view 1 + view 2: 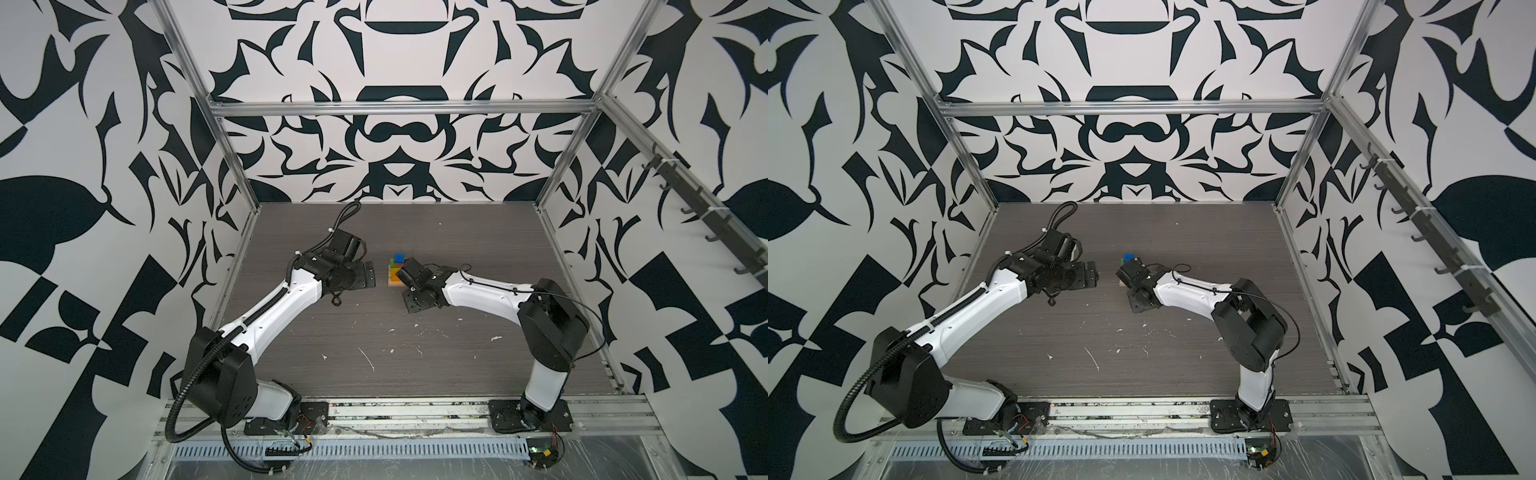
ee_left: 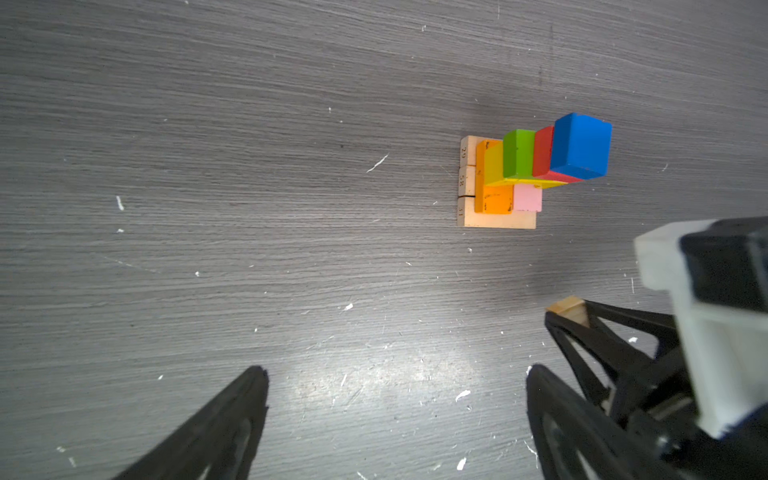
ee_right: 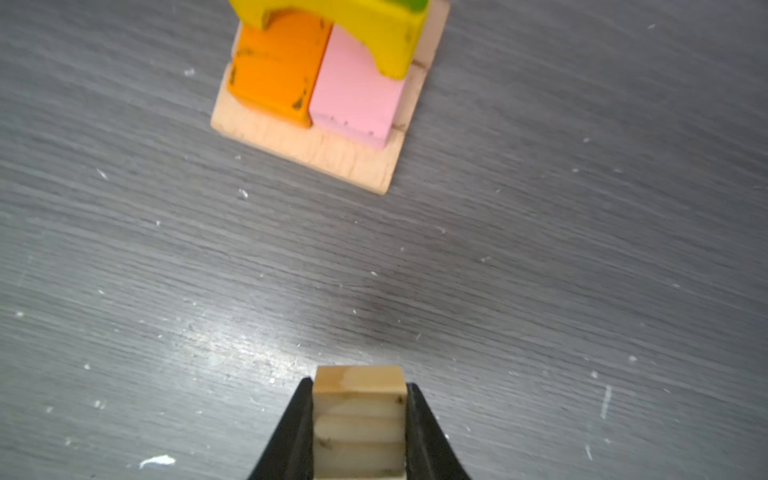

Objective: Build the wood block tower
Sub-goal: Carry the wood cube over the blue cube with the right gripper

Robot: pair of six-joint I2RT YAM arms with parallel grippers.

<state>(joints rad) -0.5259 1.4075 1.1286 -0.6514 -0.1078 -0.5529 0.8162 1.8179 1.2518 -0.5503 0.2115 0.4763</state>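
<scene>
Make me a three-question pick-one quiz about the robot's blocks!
1. Where is the plain cube? A) in the right gripper B) inside a box C) in the left gripper
2. Which colour lies beside the orange block? A) purple B) pink C) white
3. How is the left gripper? A) shut on a block B) open, empty C) shut, empty
Answers: 1 A, its jaws pinch it; 2 B, the pink block touches it on the tan base; 3 B, its jaws stand apart, nothing between.
</scene>
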